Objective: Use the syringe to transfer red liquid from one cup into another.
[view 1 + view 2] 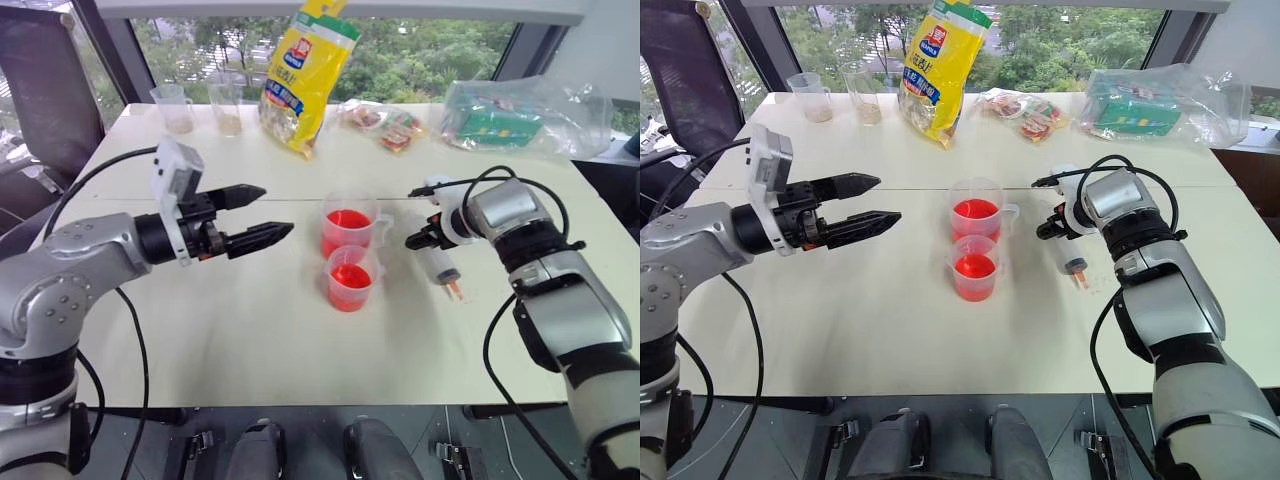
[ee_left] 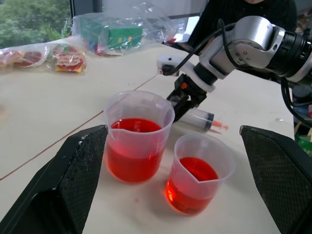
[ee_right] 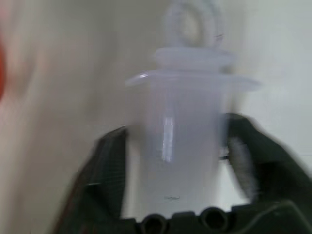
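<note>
The syringe (image 1: 441,268) lies on the white table to the right of the cups, its orange tip toward the near edge. My right gripper (image 1: 428,240) points down at its plunger end, fingers closing around the clear barrel (image 3: 187,126). The wider handled cup (image 1: 348,228) holds red liquid (image 2: 134,158). The smaller handleless cup (image 1: 350,278) stands just in front of it, also with red liquid. My left gripper (image 1: 276,210) hovers open left of the cups, level and pointing at them, nothing between its fingers (image 2: 73,180).
A yellow snack bag (image 1: 305,70) stands at the back, with two beakers of brownish contents (image 1: 175,108) to its left. Snack packets (image 1: 385,125) and a clear bag of goods (image 1: 525,115) lie at the back right. A dark chair (image 1: 40,90) stands beyond the table's left corner.
</note>
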You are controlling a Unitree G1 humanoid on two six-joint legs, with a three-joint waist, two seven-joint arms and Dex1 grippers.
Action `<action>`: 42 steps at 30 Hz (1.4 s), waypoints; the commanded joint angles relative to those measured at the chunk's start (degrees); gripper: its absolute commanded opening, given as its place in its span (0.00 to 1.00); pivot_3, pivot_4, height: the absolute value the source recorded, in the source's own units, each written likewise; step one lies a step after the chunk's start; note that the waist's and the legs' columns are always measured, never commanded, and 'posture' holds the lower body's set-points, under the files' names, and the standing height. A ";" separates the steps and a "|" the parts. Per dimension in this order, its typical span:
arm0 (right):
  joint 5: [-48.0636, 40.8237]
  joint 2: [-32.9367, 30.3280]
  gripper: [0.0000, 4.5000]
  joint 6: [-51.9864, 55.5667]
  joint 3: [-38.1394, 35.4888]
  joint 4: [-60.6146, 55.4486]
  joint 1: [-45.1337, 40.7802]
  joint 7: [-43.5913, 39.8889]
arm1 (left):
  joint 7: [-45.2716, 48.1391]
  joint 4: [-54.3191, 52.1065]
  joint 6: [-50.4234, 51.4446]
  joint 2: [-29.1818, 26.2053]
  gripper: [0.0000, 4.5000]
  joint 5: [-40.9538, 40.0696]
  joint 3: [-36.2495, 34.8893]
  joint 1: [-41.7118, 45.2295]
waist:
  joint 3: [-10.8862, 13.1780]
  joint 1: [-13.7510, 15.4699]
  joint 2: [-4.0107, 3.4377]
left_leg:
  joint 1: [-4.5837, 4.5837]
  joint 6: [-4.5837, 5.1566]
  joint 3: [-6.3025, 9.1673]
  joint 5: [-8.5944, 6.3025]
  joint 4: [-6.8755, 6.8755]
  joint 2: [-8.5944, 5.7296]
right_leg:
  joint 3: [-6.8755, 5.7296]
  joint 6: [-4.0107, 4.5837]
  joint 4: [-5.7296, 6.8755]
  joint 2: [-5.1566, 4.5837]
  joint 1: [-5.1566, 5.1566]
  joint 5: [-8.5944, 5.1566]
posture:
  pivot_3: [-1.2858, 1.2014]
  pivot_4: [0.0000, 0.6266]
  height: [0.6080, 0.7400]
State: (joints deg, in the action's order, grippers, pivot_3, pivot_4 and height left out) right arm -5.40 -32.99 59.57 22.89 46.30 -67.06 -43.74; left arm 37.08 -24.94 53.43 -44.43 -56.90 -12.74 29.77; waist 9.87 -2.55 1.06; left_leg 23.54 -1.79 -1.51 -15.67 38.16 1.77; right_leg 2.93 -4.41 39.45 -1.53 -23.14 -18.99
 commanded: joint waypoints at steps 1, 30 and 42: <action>2.33 0.91 0.32 -0.97 0.10 1.27 -1.26 -1.74 | 0.03 -1.09 -1.17 -0.55 1.00 -0.42 -1.96 0.50 | 0.00 -0.11 0.00 | -0.01 0.00 0.00 0.00 0.00 0.00 | 0.00 0.00 0.01 0.00 0.00 0.00 | 0.52 0.24 1.00; -12.39 24.38 0.32 -43.82 -27.80 -44.02 16.96 15.43 | 14.64 19.16 -7.29 1.50 1.00 12.02 7.53 20.87 | 0.01 0.01 -0.01 | 0.05 -0.10 -0.01 0.05 -0.04 0.01 | -0.02 0.00 0.10 0.02 -0.11 0.00 | 0.52 0.24 1.00; -8.57 27.42 0.32 -55.53 -22.94 -36.33 26.61 14.71 | 15.19 28.09 -11.70 8.92 1.00 20.14 12.48 28.25 | 0.01 -0.05 -0.01 | 0.02 -0.19 0.00 0.11 0.01 0.00 | -0.01 0.00 0.20 0.05 -0.11 0.00 | 0.52 0.24 1.00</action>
State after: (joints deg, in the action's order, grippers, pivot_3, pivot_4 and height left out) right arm -14.00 -5.75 6.06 -0.28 11.56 -39.62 -28.72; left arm 51.99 2.84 43.45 -35.73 -37.86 -0.28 56.03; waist 9.88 -2.59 1.05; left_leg 23.56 -2.00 -1.52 -15.56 38.17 1.79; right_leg 2.91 -4.41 39.66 -1.47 -23.28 -18.99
